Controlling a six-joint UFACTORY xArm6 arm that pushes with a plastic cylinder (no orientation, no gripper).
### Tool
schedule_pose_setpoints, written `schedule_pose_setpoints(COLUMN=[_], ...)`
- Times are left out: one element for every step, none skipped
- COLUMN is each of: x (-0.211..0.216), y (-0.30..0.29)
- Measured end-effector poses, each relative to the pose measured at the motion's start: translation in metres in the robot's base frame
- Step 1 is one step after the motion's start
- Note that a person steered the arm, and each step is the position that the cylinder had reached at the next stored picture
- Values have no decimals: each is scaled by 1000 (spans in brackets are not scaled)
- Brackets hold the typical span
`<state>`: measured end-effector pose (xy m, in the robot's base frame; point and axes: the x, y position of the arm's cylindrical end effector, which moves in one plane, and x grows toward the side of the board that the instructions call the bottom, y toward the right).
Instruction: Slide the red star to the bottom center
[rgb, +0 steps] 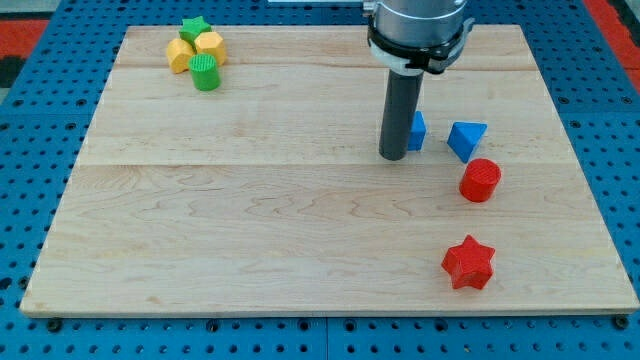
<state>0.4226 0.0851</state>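
The red star (468, 263) lies near the board's bottom right. My tip (393, 157) stands right of the board's centre, well up and to the left of the star and apart from it. A blue block (417, 131) sits just behind the rod on its right, partly hidden by it. A blue triangular block (466, 138) lies further right. A red cylinder (480, 180) lies below that, between the blue blocks and the star.
At the top left is a tight cluster: a green star (194, 27), two yellow blocks (209, 45) (179, 56) and a green cylinder (205, 72). The wooden board (250, 220) rests on a blue pegboard surface.
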Motion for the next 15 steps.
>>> schedule_pose_setpoints(x=[-33,-42,-56,-45,56,142,179,194,147,154,154,153,166,175,175], y=[0,-8,43,34,33,12,19,43,43,72,56,112,128,128,127])
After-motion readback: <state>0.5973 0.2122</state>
